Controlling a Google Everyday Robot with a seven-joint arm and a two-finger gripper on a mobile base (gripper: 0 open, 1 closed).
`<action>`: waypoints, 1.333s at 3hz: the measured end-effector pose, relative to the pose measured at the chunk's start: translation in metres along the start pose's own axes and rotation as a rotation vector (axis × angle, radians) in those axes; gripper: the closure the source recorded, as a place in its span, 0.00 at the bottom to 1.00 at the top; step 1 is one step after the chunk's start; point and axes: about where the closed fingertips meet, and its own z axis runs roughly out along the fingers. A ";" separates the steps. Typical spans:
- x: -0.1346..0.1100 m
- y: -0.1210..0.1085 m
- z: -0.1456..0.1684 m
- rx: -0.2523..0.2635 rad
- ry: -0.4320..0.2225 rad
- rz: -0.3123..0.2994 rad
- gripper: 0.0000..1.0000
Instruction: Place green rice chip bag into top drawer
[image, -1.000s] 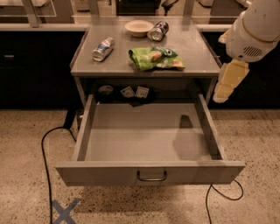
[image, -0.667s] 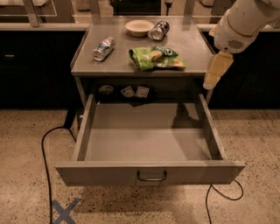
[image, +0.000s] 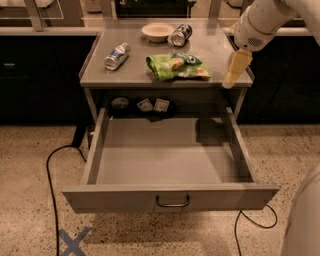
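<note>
Leftward the gripper (image: 231, 79) has travelled, from beside the drawer's right wall to the tabletop's right edge. On the grey table (image: 95, 75), from the left, are a silver can (image: 117, 55) on its side, a shallow bowl (image: 157, 32) at the back with a second can (image: 180, 35) just beside it, then the green rice chip bag (image: 177, 66) lying flat near the front edge. The gripper hangs near the bag's right end; whether it is open or closed cannot be told. Below, the top drawer (image: 170, 197) stands pulled out. The bag is probably light, crinkly and slippery, its chips fragile; pinching its right end seam looks safer than squeezing the puffed middle.
</note>
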 end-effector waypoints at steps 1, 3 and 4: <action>0.000 0.000 0.000 0.000 0.000 0.000 0.00; -0.065 -0.022 0.078 -0.100 -0.090 -0.103 0.00; -0.095 -0.031 0.109 -0.119 -0.151 -0.118 0.00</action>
